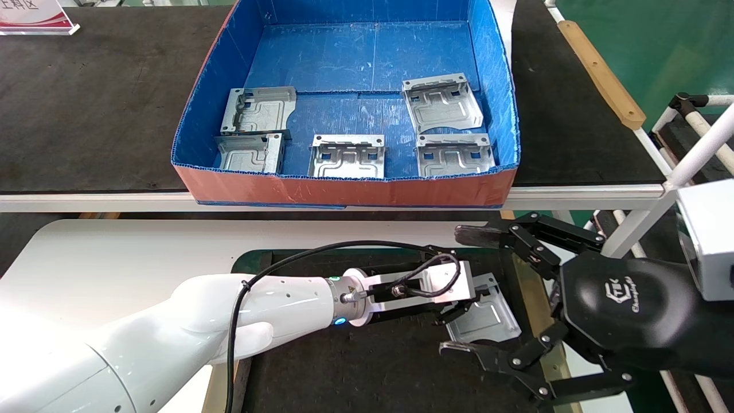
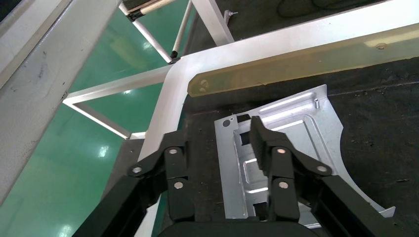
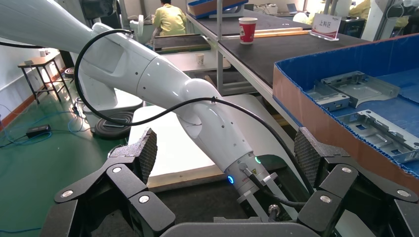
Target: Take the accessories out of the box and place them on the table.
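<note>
The blue box point(image 1: 344, 188) with an orange-red front stands on the black bench and holds several silver accessories, among them plates at the left point(image 1: 261, 109), the middle point(image 1: 347, 156) and the right point(image 1: 441, 102). One more plate point(image 1: 487, 324) lies flat on the dark mat point(image 1: 344, 355) of the white table point(image 1: 114, 252). My left gripper point(image 1: 467, 307) is low over this plate point(image 2: 291, 128), open. One finger is above the plate and the other over the mat beside its edge. My right gripper point(image 1: 460, 291) hovers wide open and empty at the mat's right side, pointing at the left arm point(image 3: 217, 128).
The black bench point(image 1: 86, 97) with its white rim runs behind the table. A tan strip point(image 1: 599, 71) and a white pipe frame point(image 1: 705, 143) stand to the right. A sign point(image 1: 34, 14) sits at the far left. A paper cup point(image 3: 248, 29) stands on the bench.
</note>
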### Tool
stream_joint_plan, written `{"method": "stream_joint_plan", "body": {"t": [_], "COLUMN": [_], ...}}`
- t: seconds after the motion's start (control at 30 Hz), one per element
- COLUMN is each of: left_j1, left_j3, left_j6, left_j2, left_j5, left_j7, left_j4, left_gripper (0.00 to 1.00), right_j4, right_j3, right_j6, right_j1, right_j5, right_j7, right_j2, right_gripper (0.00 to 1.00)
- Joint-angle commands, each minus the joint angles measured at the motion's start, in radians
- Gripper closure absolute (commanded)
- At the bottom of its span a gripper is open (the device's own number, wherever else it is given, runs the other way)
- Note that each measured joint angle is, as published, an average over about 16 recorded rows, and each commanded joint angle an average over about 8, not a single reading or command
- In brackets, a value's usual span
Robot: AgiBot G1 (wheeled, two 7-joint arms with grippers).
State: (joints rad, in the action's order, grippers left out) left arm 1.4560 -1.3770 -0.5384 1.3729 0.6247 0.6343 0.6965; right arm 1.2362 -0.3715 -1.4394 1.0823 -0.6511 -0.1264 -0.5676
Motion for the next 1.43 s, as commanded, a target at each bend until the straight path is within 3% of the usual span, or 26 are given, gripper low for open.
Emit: {"method": "stream_joint_plan", "body": {"t": [0.03, 0.4, 1.43], "left_j1": [0.000, -0.016, -0.201], "left_j3": [0.001, 0.050, 0.581], "left_j6": [0.000, -0.042, -0.506], "left_j2": [0.000, -0.033, -0.403], "left_j5": [0.001, 0.008, 0.058], "left_j7": [0.000, -0.034, -0.434], "left_j4": [0.000, 0.024, 0.310], "left_gripper": [0.00, 0.00, 0.00], "right_j4": [0.000, 0.000, 0.000], "right_j3": [0.000, 0.000, 0.000], "right_j6": [0.000, 0.000, 0.000], "right_j1": [0.000, 0.000, 0.000], "right_j5": [0.000, 0.000, 0.000], "right_j7": [0.000, 0.000, 0.000], "right_j2": [0.000, 0.000, 0.000], "right_gripper": [0.00, 0.00, 0.00]}}
